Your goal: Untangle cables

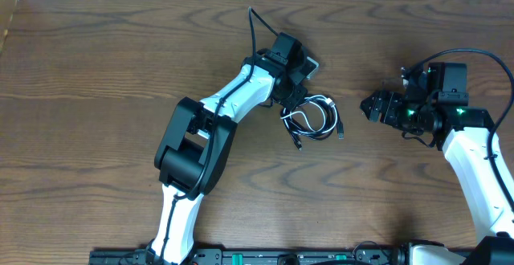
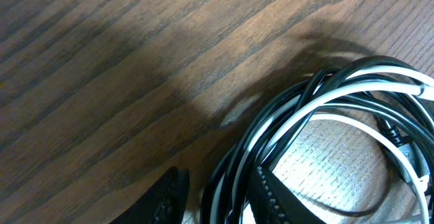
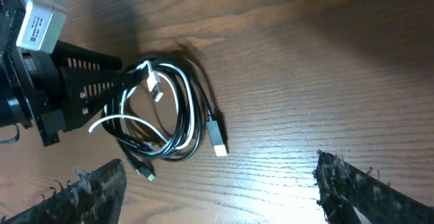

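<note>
Cables (image 1: pixel 312 119) lay mid-table as one small bundle, black & white strands looped thru each other. They sat right at the tip of the L gripper (image 1: pixel 291 96) and well apart from the R gripper (image 1: pixel 368 107).

Handling, as a judgement: light, thin, limp. A tug on one strand would prob. drag the whole bundle instead of freeing it, so one side needs pinning. Jackets looked smooth, likely to slip in a shallow pinch. Plug ends were small & rigid.

Best hold looked like the pale flat plug (image 3: pixel 217 137). It stuck out on the side nearest the R gripper w/ a short free black lead behind it; take the cord just behind the plug. A tiny dark plug (image 3: pixel 146 173) poked out at the bundle's edge. A white plug (image 3: pixel 154 85) sat inside the loops, harder to reach.

L gripper: fingers (image 2: pixel 271 195) were down at wood level w/ several strands running btwn them. Jaws were part-way apart; couldn't tell if they pinched the strands or only straddled them. R gripper: spread wide, nothing in it.

Room: table (image 1: pixel 96 96) was bare wood on all sides of the bundle. The gap btwn bundle & R gripper was clear for an approach. The near side was open too, good for drawing a strand out. Far edge lay beyond the L gripper w/ some wood btwn. The L arm (image 1: pixel 233 100) slanted away from the bundle on its own side, blocking a pull that way.
</note>
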`<control>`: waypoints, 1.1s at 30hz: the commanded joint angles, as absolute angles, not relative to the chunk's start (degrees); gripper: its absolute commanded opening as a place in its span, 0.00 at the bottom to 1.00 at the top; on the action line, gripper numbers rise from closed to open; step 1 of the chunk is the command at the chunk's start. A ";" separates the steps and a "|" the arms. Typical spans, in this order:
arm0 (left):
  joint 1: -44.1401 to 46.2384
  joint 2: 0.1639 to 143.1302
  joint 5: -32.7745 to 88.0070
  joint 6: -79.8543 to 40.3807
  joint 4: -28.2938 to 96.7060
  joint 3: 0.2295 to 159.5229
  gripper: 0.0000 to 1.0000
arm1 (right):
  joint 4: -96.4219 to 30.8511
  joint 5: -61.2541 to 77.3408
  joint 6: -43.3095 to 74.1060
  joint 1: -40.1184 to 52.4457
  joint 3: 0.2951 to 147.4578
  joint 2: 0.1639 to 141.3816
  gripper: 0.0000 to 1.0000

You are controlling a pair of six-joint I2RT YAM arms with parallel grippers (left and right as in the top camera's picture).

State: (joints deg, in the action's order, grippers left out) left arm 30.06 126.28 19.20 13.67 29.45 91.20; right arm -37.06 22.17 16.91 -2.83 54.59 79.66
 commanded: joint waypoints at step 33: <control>29.80 99.09 21.87 -10.33 37.23 91.88 0.07 | -20.29 38.26 28.77 5.39 54.63 79.40 0.68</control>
